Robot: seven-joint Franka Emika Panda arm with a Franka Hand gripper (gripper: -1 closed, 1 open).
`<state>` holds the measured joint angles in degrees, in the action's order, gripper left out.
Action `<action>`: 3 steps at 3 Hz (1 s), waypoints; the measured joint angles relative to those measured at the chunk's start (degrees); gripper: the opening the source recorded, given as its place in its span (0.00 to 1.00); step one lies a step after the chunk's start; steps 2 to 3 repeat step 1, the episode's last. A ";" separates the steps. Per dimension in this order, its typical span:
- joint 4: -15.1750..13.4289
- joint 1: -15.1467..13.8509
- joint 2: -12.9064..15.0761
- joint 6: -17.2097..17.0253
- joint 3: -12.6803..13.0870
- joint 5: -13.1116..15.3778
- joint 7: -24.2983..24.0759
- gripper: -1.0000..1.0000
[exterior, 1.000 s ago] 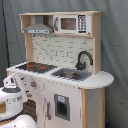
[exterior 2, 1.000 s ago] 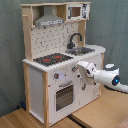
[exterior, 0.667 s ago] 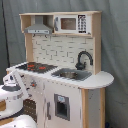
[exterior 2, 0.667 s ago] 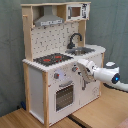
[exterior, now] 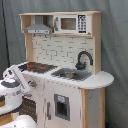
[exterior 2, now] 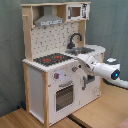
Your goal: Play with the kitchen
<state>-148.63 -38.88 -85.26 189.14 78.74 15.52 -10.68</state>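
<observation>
With the claw (exterior 2: 79,59) at the kitchen (exterior 2: 55,60) front beside the knobs (exterior 2: 56,76), its grip state impossible to tell, approach slowly and squarely so you turn a knob without shoving the unit.

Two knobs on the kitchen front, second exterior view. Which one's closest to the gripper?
The knob toward the second exterior view's right, beside the gripper. The other knob sits further left, above the oven door.

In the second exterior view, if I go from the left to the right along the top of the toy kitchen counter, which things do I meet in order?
Stovetop → faucet → sink → rounded end of the counter.
</observation>
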 joint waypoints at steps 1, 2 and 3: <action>0.39 0.67 -0.50 -2.94 -0.71 0.05 5.43 1.00; 0.39 0.67 -0.50 -2.94 -0.71 0.05 5.43 1.00; 0.39 0.67 -0.50 -2.94 -0.71 0.05 5.43 1.00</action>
